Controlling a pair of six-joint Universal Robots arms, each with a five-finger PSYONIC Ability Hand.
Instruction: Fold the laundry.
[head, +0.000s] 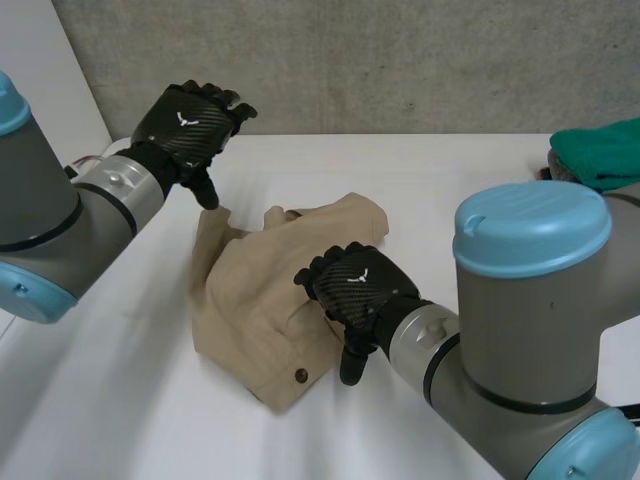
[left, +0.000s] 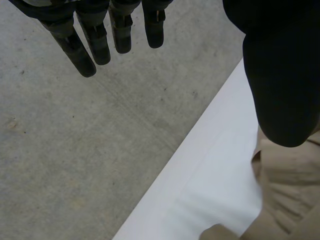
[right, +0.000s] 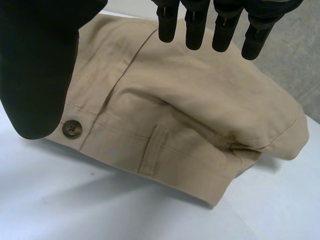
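Nearest, the right hand is poised over the waistband end of the tan trousers, its fingers straight and spread away from the thumb, unclasped. A brown button lies just beside that thumb. The trousers lie crumpled at mid tabletop. Beyond them, the left hand is raised above the garment's far left corner, fingers relaxed and apart, thumb pointing down. A green cloth sits at the far right edge.

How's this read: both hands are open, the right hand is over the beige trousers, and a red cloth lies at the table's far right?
One slip: the cloth at the table's far right is green, not red, as the head view shows. The rest stands.
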